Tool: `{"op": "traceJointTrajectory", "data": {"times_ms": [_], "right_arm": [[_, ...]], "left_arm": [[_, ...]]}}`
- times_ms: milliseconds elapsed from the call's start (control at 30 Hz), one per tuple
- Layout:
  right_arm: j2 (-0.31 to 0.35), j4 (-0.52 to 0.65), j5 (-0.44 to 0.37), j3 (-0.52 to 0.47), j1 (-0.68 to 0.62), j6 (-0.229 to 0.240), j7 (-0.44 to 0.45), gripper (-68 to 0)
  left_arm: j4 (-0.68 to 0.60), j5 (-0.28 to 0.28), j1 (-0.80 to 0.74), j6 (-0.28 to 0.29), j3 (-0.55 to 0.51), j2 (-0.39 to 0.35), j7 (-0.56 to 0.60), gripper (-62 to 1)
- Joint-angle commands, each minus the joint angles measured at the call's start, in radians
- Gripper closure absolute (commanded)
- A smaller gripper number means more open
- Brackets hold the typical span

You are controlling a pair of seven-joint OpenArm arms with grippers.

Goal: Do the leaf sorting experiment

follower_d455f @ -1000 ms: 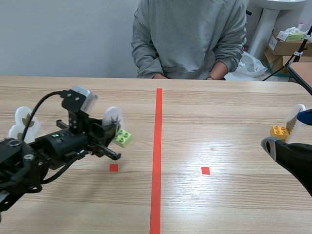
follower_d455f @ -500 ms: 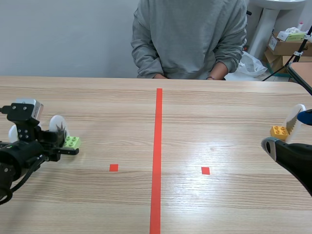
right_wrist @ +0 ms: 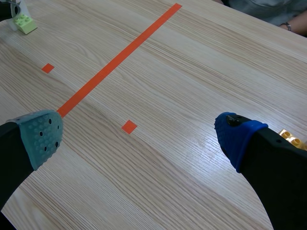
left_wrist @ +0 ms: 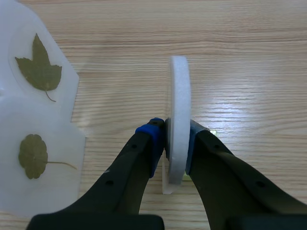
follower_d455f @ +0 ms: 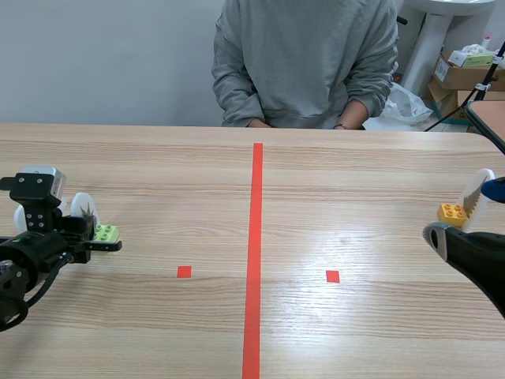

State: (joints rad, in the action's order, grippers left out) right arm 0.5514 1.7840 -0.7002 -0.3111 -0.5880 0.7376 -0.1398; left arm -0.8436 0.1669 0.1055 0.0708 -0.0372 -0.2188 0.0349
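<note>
1. My left hand, clamped on the white leaf disc with its green brick base, just swung in right beside the leaf cards.
2. My right hand has its fingers apart, far from those cards.
3. Reckon drop-off's next.

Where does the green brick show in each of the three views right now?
Scene view: green brick at the table's left side, at the left gripper.
Left wrist view: only a green sliver shows beside one finger, by the white disc that the gripper is shut on.
Right wrist view: the brick lies far ahead, past the tape line.
Shared landmark: the tape line, in scene and right wrist views only.
</note>
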Motion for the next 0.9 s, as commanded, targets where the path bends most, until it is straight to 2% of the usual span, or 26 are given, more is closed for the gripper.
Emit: {"op": "traceJointTrajectory", "data": {"times_ms": [0,300,533,600,867], "right_arm": [[0.005,0.005,-0.011,0.003,0.009,0.008,0.011,-67.9],[0.005,0.005,-0.011,0.003,0.009,0.008,0.011,-67.9],[0.005,0.005,-0.011,0.003,0.009,0.008,0.011,-67.9],[0.005,0.005,-0.011,0.003,0.009,0.008,0.011,-67.9],[0.005,0.005,-0.011,0.003,0.009,0.008,0.011,-67.9]], "left_arm": [[-0.014,-0.007,-0.003,-0.006,0.001,0.000,0.001,-6.6],[-0.014,-0.007,-0.003,-0.006,0.002,0.000,0.003,-21.9],[-0.014,-0.001,-0.003,-0.006,0.003,0.000,0.010,-42.3],[-0.014,0.005,-0.003,-0.006,0.003,0.000,0.010,-46.3],[-0.058,0.011,-0.007,-0.006,0.003,-0.001,0.002,-46.9]]}}
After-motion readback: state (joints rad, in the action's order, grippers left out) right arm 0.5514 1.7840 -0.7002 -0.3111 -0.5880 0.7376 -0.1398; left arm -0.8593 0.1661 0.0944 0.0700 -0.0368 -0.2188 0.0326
